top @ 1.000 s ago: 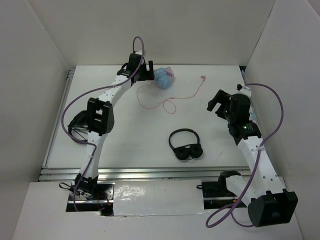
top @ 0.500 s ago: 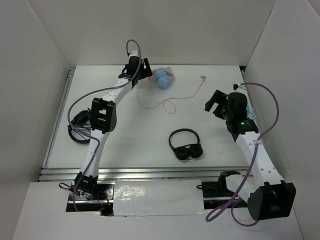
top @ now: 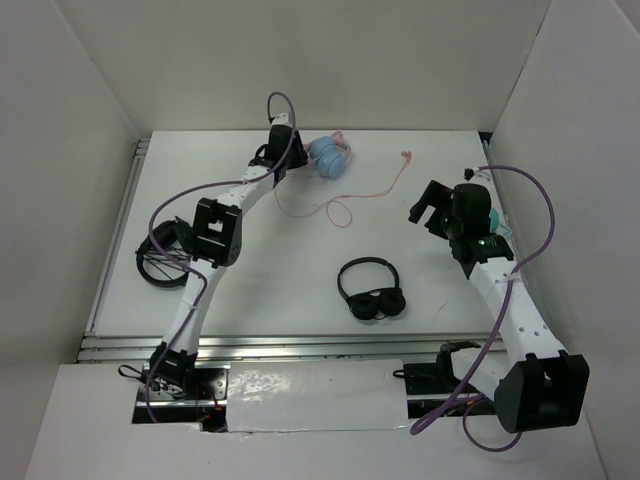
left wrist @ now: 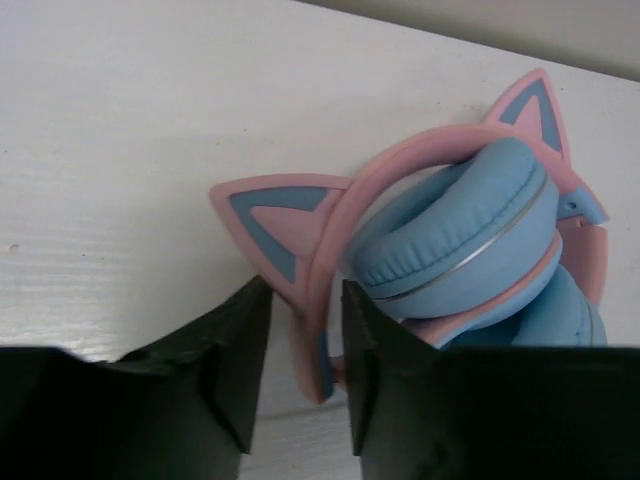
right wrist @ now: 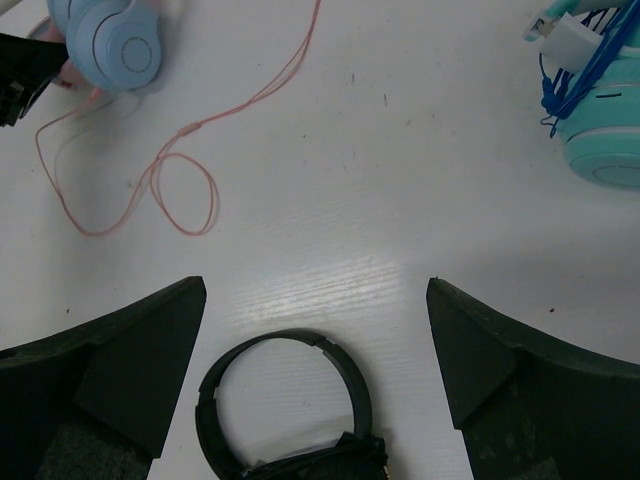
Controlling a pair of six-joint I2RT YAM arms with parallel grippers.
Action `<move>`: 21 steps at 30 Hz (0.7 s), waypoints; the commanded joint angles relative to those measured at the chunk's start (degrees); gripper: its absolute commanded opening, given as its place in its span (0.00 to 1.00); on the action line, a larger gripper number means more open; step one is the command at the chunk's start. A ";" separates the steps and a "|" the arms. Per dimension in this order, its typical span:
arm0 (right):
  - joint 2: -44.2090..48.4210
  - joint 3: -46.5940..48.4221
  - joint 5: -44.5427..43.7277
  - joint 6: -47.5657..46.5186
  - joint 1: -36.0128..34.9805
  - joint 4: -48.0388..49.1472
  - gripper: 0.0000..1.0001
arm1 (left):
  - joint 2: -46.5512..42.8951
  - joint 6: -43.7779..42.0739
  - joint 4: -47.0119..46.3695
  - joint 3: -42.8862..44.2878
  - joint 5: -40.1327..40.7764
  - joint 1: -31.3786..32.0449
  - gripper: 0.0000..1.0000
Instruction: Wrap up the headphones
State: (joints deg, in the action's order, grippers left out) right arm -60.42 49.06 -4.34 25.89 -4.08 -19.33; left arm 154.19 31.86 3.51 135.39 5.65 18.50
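The headphones (top: pixel 328 155) lie at the far middle of the table, light-blue ear cups (left wrist: pixel 460 230) folded together under a pink headband (left wrist: pixel 330 260) with cat ears. Their thin pink cable (top: pixel 340 205) loops loosely toward the centre and runs out to a plug (top: pixel 406 155). My left gripper (top: pixel 300 152) is at the headphones' left side. Its jaws straddle the headband (left wrist: pixel 305 300), narrowed around it, with a slit of table still showing beside the left finger. My right gripper (top: pixel 425 205) hovers wide open at the right, holding nothing (right wrist: pixel 315 290). The cable loop (right wrist: pixel 180 190) lies ahead of it.
Black headphones (top: pixel 372 290) lie near the table's centre front, just below the right gripper's fingers (right wrist: pixel 290 410). A black wire bundle (top: pixel 160 255) sits at the left edge. A teal object with blue cord (right wrist: pixel 600 130) lies at the right wall. White walls enclose the table.
The left gripper has moved right onto the headphones, and its jaws have narrowed around the pink headband. The right arm has shifted slightly left and stays wide open.
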 commanded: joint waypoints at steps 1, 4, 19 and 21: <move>-0.05 0.16 -1.64 0.13 0.39 2.02 1.00 | 0.94 0.40 -5.44 1.37 -2.13 0.57 0.42; 0.39 0.16 -2.16 0.13 0.47 1.84 1.00 | 0.76 0.92 -6.84 0.67 -2.57 0.75 0.21; 3.47 -1.95 3.98 -2.07 -2.68 5.97 1.00 | -32.61 -3.64 -24.15 -42.07 -8.37 0.22 0.00; 3.91 -2.64 5.99 -3.12 -4.35 6.76 1.00 | -40.67 -3.12 -29.24 -52.62 -8.38 0.13 0.00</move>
State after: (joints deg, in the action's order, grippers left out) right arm -58.39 47.27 -2.20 24.99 -6.20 -16.82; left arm 125.95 29.06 -12.36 92.01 0.14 18.79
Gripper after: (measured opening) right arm 0.996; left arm 0.222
